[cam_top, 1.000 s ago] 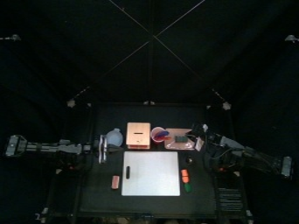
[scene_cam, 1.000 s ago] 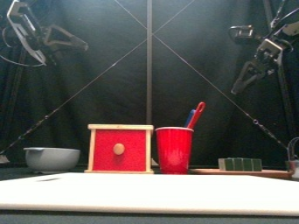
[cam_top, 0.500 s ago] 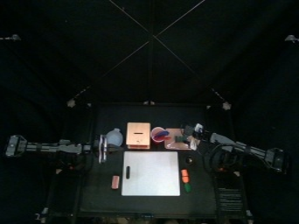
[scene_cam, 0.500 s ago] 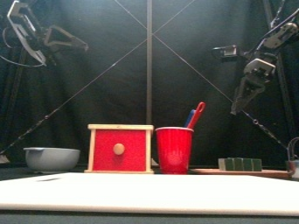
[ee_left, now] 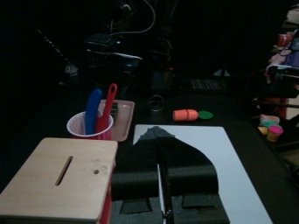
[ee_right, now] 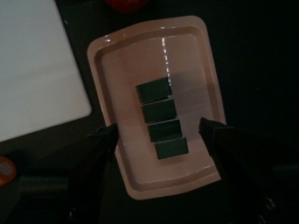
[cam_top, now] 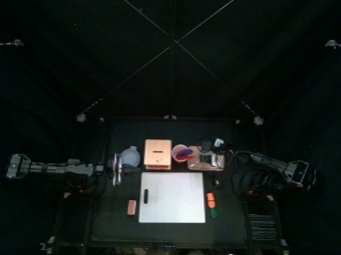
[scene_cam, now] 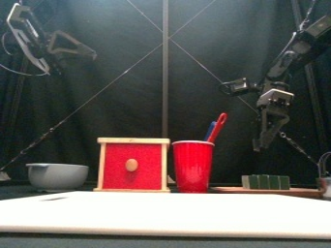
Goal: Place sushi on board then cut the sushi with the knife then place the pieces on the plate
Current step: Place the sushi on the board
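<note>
Step one | right pincer hovering wide over uncut sushi lying on tray | left pincer idling, closed | board, knife untouched.

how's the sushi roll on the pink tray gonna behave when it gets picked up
The sushi roll shows four separate blocks in a row, so it will likely split if gripped at one block only. Flat faces suggest it won't roll. On the smooth pink tray it may slide when nudged.

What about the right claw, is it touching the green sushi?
Apart. The front view shows the right gripper hanging well above the sushi roll, with dark curtain between them.
</note>
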Robot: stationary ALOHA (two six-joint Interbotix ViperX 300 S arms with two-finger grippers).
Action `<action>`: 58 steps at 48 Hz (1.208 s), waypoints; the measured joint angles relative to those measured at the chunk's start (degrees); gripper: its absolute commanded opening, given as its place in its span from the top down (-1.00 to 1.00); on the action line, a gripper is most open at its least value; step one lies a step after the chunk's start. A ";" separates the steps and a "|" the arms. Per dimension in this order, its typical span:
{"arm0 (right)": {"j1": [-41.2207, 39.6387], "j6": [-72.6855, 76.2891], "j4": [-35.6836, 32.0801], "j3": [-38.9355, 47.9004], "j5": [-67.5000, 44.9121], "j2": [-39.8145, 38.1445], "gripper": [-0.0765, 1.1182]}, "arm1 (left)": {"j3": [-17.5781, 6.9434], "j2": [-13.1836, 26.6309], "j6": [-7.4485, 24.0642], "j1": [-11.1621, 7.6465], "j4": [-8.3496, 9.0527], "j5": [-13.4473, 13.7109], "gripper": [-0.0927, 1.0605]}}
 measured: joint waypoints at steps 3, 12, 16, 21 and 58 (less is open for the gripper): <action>-1.05 -1.58 0.79 0.00 0.00 1.23 -0.84 | 0.09 0.00 0.00 0.00 0.00 0.00 0.87; -2.20 -4.31 1.49 0.00 -0.97 5.19 -0.84 | 0.26 0.00 0.00 -0.09 -0.09 0.00 0.87; -2.20 -4.57 1.41 0.00 -1.93 6.59 -0.84 | 0.26 0.00 0.00 -0.09 0.00 0.00 0.87; -2.29 -4.57 0.79 0.18 -3.52 8.17 -0.84 | 0.26 0.00 0.00 0.00 0.00 0.00 0.87; -3.16 -4.57 -1.32 2.55 -9.40 14.15 -0.84 | 0.53 0.00 -0.09 0.00 -0.09 0.09 0.87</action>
